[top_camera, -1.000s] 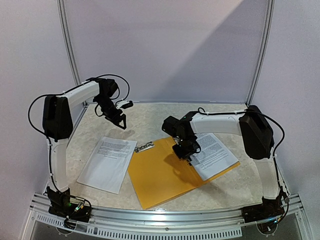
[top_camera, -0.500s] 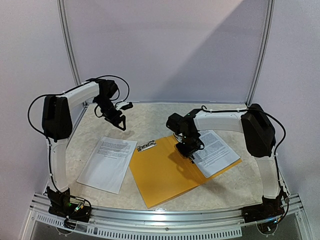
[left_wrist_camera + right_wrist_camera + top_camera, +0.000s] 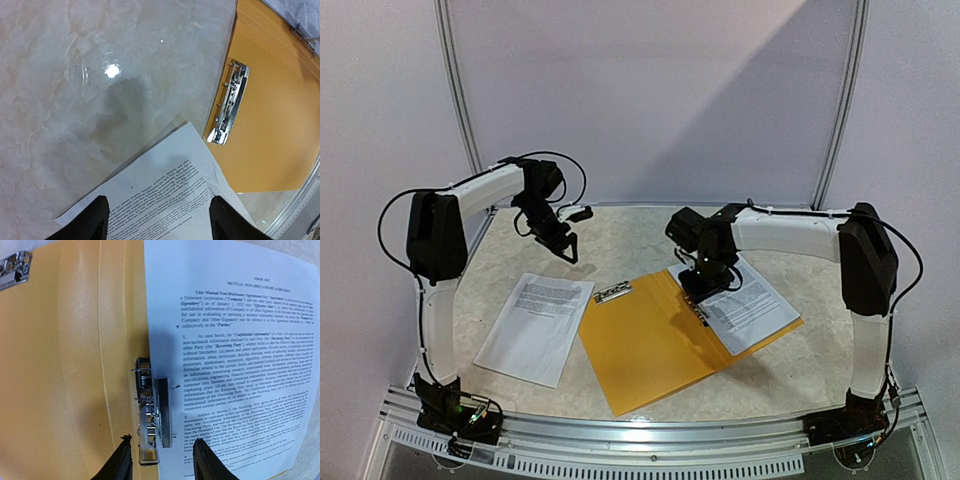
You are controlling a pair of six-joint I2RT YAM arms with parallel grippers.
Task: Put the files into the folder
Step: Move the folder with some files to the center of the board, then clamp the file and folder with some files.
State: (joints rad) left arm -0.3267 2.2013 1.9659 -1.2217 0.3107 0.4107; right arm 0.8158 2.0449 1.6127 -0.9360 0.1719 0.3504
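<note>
Pale marbled table (image 3: 620,235), plain lilac-white walls (image 3: 650,90) behind.

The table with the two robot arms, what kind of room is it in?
Probably a robot test booth, not an office. The marble-look table sits inside plain white walls with metal poles, and the two arms are bolted to a metal rail at its near edge.

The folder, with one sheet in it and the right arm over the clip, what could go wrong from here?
1. The right gripper stands open right over the metal clip; the sheet under it may not be pinned and could slide on the folder.
2. A finger could snag the clip or the paper edge on lifting away.
3. The second sheet lies flat on the table; the left gripper may struggle to pick it up.
</note>
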